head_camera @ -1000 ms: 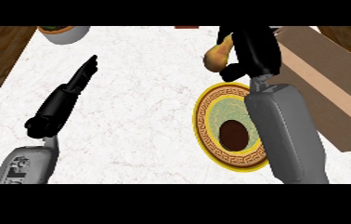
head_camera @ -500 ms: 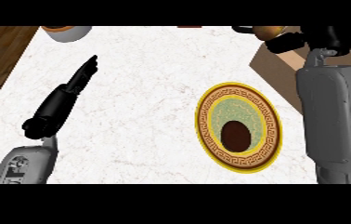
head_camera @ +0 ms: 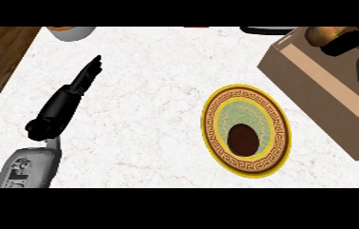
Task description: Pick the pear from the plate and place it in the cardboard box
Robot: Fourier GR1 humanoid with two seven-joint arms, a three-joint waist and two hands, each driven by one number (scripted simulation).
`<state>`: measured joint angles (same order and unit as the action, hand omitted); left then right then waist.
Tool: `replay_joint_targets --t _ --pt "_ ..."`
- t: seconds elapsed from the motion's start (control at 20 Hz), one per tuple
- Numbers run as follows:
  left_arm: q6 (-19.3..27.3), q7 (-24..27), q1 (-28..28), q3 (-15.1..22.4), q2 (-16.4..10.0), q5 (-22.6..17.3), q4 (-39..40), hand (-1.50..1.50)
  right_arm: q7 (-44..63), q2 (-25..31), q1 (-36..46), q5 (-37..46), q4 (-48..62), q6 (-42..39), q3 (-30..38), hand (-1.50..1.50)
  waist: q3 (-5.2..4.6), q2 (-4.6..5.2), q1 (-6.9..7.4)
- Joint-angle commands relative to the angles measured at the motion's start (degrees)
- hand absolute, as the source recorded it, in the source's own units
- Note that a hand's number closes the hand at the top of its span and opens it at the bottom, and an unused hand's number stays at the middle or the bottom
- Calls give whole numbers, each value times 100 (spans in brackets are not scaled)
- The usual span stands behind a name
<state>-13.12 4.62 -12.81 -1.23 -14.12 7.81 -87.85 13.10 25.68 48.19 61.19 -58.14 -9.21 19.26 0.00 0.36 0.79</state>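
Two hands are yours to check, and only the left one shows in full. At the far left edge you see a strip of brown wood beside the white marbled counter. A grey bowl with an orange-brown rim sits at the counter's far edge, cut by the top of the view. Below it your grey left forearm comes in from the lower left corner. The left hand rests over the counter with its fingers straight and together, pointing away from you and holding nothing. Right of centre you find the plate, with a yellow rim, a brown key-pattern band, a pale green middle and a dark brown oval patch towards its near side. A dark shape shows at the top edge, too cut off for you to name. Near the plate's right side, apart from it, stands the cardboard box, running from the upper right down along the right edge. The brownish-yellow pear is at the top right corner, over the box's far end and well apart from the plate. Your right hand shows there only as black fingers curled round the pear, hiding its near side, and you cannot tell whether the pear touches the box
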Motion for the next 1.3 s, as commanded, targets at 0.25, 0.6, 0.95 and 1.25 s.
replay_joint_targets --t 0.25,0.6,0.95,1.25 --pt "71 -129 -13 -12 75 65 -134 0 -979 853 -73 -159 1742 -976 34 150 4 2 21" --pt "-32 -104 -85 81 127 73 -145 0 -2209 1579 42 -210 3013 -1517 42 -150 11 34 81" --pt "-168 12 114 -98 -64 10 -67 0 -3002 1355 455 -1274 2788 -996 1000 -150 14 -26 36" --pt "-50 -43 -63 -138 6 43 50 0 -2628 1155 743 -3097 3248 -779 2985 -150 20 -16 -89"
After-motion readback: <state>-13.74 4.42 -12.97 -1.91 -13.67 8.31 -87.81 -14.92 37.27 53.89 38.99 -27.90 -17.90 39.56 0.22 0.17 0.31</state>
